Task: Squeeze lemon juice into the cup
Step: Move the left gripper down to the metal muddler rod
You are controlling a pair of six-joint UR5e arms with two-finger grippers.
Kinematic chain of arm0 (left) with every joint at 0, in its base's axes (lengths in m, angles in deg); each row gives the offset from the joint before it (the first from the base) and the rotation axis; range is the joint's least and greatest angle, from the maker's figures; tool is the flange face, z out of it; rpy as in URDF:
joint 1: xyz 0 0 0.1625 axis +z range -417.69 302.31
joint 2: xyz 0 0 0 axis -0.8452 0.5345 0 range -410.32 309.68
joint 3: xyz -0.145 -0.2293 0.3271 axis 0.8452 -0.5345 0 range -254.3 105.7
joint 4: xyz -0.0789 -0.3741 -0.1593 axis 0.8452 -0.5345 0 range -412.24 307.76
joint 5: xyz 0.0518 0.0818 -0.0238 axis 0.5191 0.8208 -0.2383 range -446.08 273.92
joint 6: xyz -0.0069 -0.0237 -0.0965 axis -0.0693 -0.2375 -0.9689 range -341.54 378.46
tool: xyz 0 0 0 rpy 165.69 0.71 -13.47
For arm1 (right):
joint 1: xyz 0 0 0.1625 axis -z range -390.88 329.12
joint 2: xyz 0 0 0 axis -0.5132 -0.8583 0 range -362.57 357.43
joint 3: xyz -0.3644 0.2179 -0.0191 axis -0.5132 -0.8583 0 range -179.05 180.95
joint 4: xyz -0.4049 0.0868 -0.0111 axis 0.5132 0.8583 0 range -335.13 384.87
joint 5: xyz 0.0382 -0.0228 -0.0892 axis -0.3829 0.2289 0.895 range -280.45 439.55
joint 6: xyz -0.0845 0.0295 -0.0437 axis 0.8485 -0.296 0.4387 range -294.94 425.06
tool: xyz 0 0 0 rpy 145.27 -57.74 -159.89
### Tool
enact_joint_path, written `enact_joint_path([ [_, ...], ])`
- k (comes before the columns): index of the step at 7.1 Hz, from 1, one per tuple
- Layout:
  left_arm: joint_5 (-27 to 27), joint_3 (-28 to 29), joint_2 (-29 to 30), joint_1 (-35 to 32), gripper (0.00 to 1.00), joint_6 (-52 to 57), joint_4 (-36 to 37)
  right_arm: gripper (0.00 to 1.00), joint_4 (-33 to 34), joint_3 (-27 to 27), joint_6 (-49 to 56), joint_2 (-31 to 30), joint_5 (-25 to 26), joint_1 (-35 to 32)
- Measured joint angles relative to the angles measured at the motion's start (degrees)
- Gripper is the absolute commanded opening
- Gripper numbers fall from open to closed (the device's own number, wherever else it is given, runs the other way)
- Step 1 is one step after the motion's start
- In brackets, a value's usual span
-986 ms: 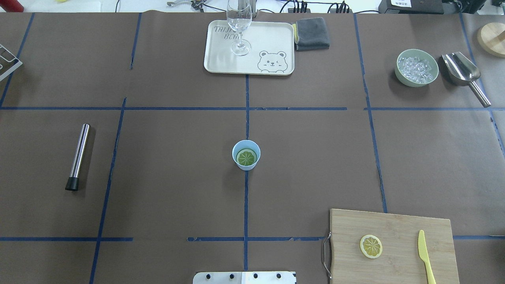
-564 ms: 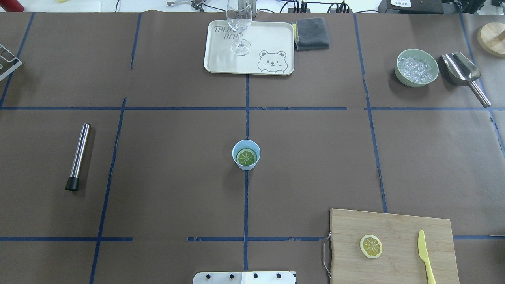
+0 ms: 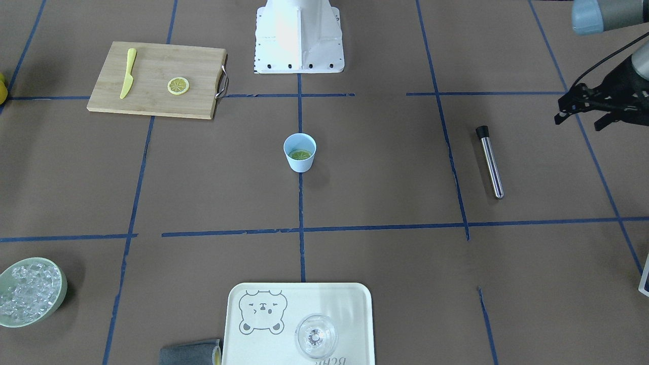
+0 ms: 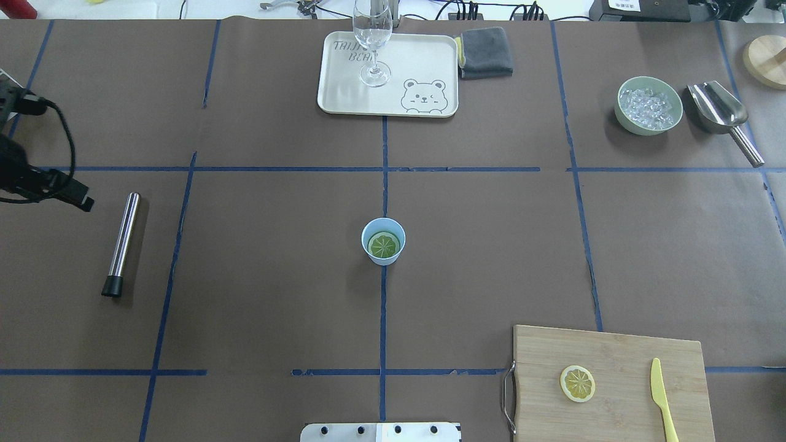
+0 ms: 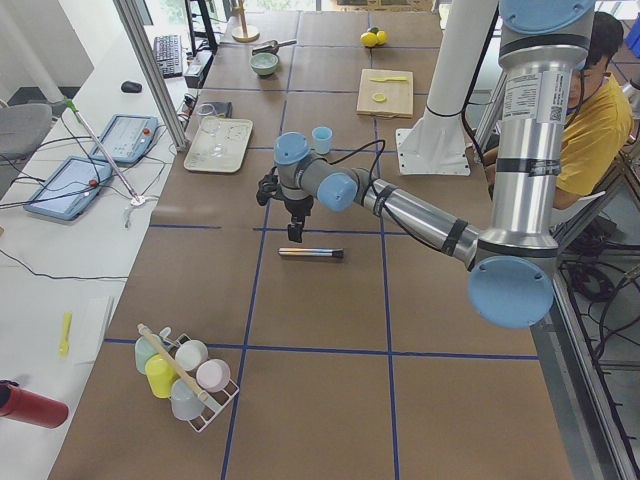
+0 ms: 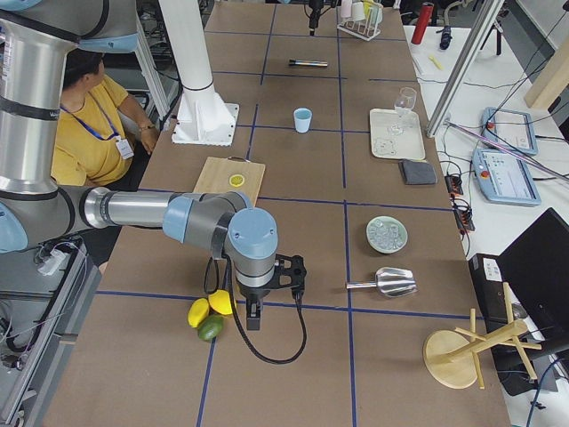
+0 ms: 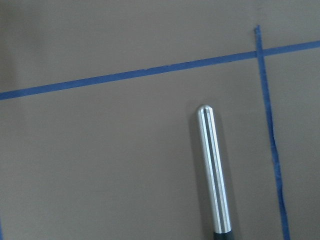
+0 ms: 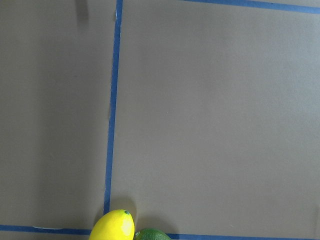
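We take the cup (image 4: 383, 240) as our mark; it stands upright with a green slice (image 4: 384, 245) in its bottom. The lemon (image 4: 577, 383) is not in it. It lies flat, cut face up, on the board (image 4: 614, 356), well apart from the cup, nearer the robot's base and off to the robot's right. Being round, it has no long axis to line up with.

The left gripper (image 3: 578, 124) hangs well apart from the cup on the opposite side, near the rod (image 4: 123, 242). Its fingers look spread and hold nothing.

The right gripper (image 6: 253, 317) sits farther from the cup than the board does, out on the robot's right above some whole fruit (image 6: 209, 311). It is spread.

We judge the right arm the nearer one. From it, the lemon lies back toward the cup.
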State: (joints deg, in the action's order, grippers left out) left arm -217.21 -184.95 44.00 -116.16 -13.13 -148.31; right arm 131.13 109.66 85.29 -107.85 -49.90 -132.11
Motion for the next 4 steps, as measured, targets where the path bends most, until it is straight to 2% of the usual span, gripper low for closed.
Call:
enact_joint_path([
  [4, -0.51, 1.81, 6.93, 2.56, 1.00, -5.77, -0.99, 1.00, 0.00, -0.28, 0.07, -0.02, 0.18, -0.19],
])
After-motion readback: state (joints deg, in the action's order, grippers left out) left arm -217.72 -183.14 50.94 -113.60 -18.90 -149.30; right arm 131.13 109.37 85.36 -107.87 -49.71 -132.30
